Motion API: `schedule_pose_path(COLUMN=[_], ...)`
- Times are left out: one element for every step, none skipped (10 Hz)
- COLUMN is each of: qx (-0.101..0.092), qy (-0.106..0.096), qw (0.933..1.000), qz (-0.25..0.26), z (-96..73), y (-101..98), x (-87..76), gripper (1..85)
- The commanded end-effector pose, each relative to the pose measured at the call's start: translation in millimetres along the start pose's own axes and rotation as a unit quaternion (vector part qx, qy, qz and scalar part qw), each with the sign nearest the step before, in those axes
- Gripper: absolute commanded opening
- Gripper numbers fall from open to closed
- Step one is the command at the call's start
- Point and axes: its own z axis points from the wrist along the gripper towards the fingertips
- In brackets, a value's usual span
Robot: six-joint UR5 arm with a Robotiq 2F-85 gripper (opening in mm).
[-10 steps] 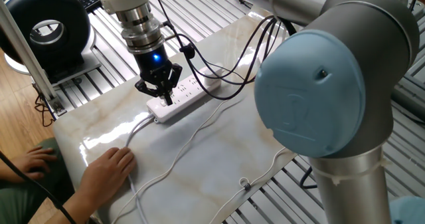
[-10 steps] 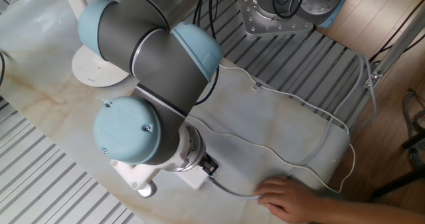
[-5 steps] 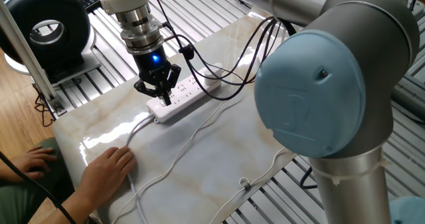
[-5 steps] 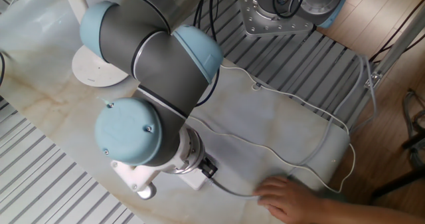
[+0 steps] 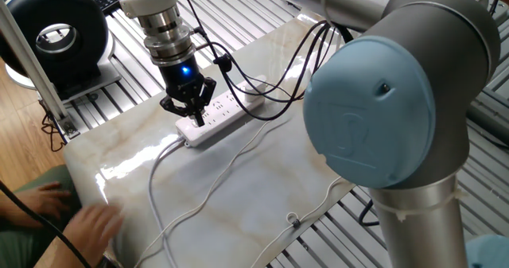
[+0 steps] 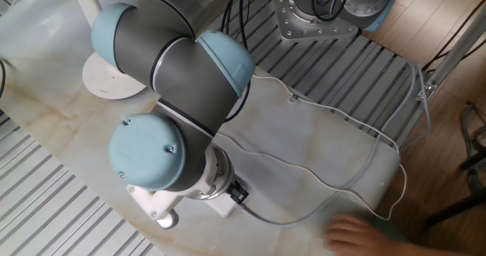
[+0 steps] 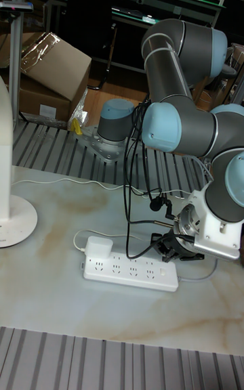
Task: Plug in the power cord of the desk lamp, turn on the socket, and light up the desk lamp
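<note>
1. Tabletop (image 5: 262,180): pale glossy marble, carrying everything.
2. Desk lamp (image 7: 15,217): white, flat round base, upright pole, at the tabletop's far end.
3. Socket (image 7: 130,269): long white strip, rows of holes, lying flat under the hand.
4. Power cord (image 6: 304,176): thin white cable; its boxy plug (image 7: 99,248) sits in the strip's end.
5. Hand (image 5: 194,110): fingers pinched together, tips down at the socket.
</note>
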Motion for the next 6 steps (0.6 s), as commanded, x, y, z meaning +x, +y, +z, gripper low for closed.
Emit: schedule_pose_path(qx=[-0.019,-0.02,-0.013,-0.007,-0.004,-0.005], qy=[-0.009,-0.016,-0.018,-0.012,-0.012,-0.011], qw=[0.9998,0.9997,0.9998,0.9999,0.9999,0.9999], qz=[0.004,0.002,-0.002,-0.004,-0.006,-0.007], z=[-1.4,-1.4,-1.4,-2.6,-5.3,-8.5], y=[9.5,9.6,6.3,3.7,1.5,0.9], x=[-4.9,-8.5,-9.3,-10.9,-18.5,-24.0], gripper=[1.0,1.0,1.0,1.0,1.0,1.0])
